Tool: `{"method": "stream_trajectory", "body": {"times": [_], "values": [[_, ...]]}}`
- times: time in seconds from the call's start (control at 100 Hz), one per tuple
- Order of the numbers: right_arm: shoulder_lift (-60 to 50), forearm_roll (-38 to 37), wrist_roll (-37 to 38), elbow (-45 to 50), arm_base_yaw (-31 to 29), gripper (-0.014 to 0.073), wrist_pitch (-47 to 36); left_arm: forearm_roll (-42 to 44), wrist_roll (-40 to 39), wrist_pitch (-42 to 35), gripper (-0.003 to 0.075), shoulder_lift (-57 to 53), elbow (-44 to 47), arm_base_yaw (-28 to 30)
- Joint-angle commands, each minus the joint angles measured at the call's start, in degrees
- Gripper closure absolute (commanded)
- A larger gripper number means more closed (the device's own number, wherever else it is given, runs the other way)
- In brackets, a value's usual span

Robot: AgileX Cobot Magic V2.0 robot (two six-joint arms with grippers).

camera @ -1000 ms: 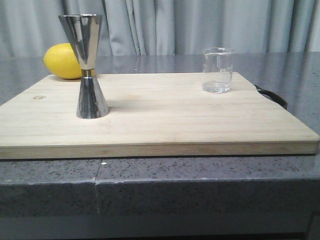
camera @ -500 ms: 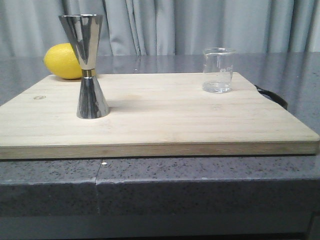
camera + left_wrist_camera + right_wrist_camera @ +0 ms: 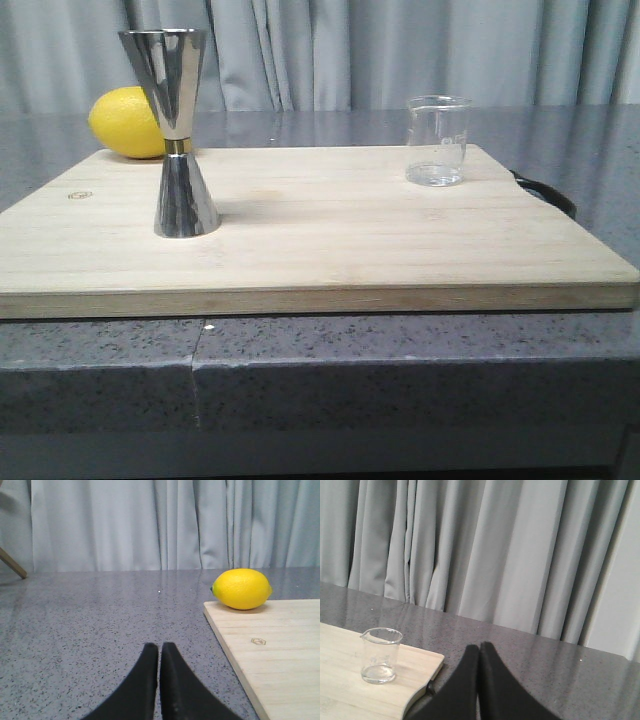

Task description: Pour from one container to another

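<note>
The small clear glass beaker (image 3: 437,141) stands upright at the back right of the wooden board (image 3: 320,250), with a little clear liquid at its bottom. It also shows in the right wrist view as the beaker (image 3: 380,655), off to one side of my right gripper (image 3: 479,647), which is shut and empty over the grey counter. The tall steel jigger (image 3: 178,135) stands upright on the board's left part. My left gripper (image 3: 159,647) is shut and empty over the counter, left of the board's edge (image 3: 225,640). Neither gripper shows in the front view.
A yellow lemon (image 3: 125,122) lies at the board's back left corner, just behind the jigger; it shows as the lemon (image 3: 242,588) in the left wrist view. A dark handle (image 3: 545,192) sticks out at the board's right side. Grey curtains hang behind the counter.
</note>
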Motion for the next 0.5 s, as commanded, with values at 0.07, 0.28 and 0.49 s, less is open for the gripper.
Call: {"method": "stream_trajectory", "body": {"times": [0.07,0.28,0.49], "values": [[0.38,0.79,0.00,-1.53,0.08,0.0669,-3.08,0.42,0.06,0.35,0.0739,-2.54,2.02,0.15],[0.38,0.79,0.00,-1.53,0.08,0.0669,-3.08,-0.31,0.06,1.81,0.0739,-2.42,2.02,0.15],[0.38,0.79,0.00,-1.53,0.08,0.0669,-3.08,-0.31,0.06,1.81,0.0739,-2.42,2.02,0.15]]}}
